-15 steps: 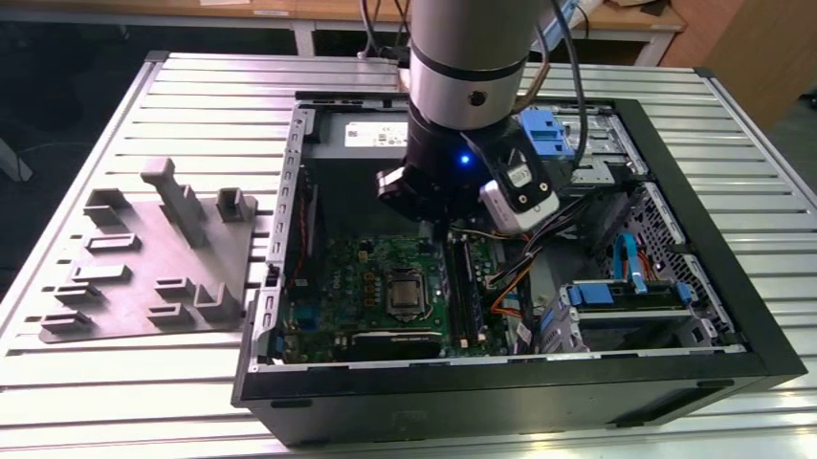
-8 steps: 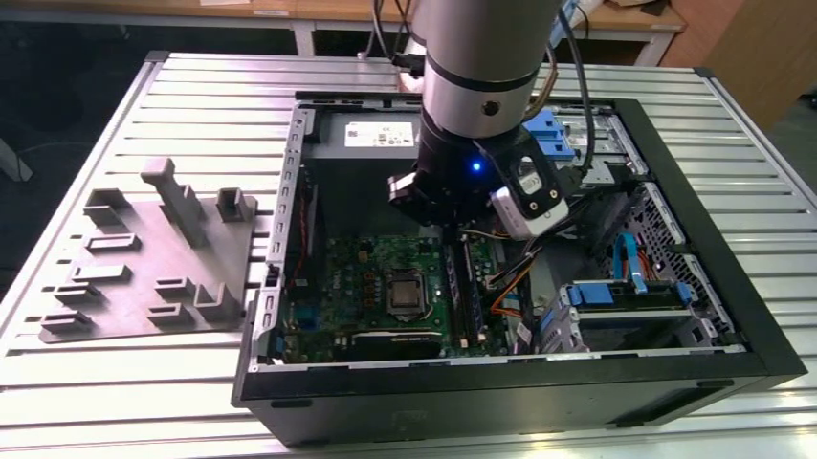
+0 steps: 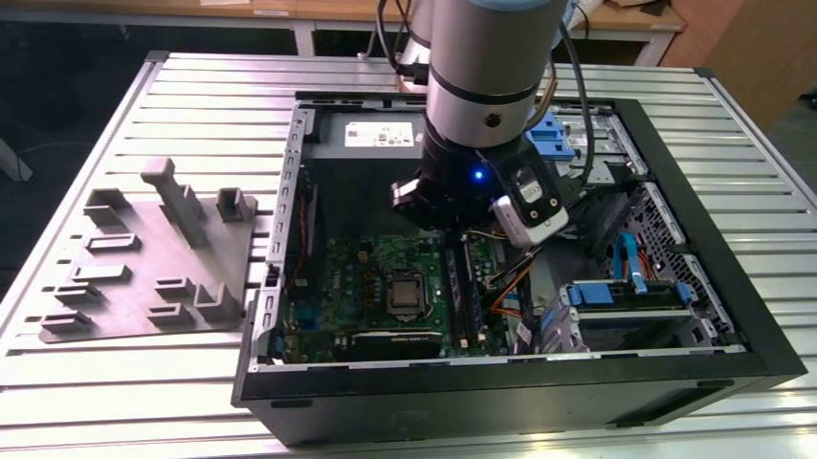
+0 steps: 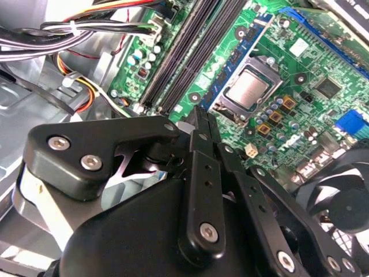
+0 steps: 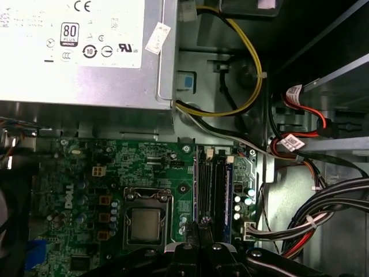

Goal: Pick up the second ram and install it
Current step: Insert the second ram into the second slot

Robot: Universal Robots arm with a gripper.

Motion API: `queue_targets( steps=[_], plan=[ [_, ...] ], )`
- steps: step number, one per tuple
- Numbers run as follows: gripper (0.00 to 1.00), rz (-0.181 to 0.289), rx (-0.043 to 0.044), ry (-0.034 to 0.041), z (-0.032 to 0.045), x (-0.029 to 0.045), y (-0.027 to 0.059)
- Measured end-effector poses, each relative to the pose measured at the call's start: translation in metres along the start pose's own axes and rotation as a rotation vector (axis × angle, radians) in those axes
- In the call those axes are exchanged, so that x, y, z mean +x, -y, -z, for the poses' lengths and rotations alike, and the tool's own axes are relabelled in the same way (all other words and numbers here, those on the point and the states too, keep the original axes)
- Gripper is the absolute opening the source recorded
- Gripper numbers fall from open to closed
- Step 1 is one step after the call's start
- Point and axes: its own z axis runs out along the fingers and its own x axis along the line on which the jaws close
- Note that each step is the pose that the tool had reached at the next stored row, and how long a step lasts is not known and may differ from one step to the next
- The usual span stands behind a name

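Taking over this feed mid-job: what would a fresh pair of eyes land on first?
The robot arm reaches down into the open computer case on the slatted table. Its gripper hangs above the green motherboard, near the black memory slots beside the silver processor. A grey fixture tray lies on the exterior view's left.

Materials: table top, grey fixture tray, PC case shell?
Table top: ribbed silvery slats with soft sheen, likely aluminium. Grey fixture tray: matte, blocky moulded shapes, probably plastic. PC case shell: black, thin folded walls, looks like painted sheet metal.
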Motion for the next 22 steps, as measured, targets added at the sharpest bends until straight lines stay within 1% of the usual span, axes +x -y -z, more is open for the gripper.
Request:
queue_targets(
  steps=[6,13,18,22],
  plan=[
    [0.11,-0.001,-0.0080,0.0003,-0.0047,-0.0033,0.0004],
    [0.11,-0.003,-0.0173,0.0007,-0.0107,-0.0046,0.0009],
    [0.11,-0.006,-0.0214,0.0011,-0.0150,-0.0055,0.0012],
    [0.11,-0.013,-0.0211,0.0015,-0.0167,-0.0056,0.0014]
  ],
)
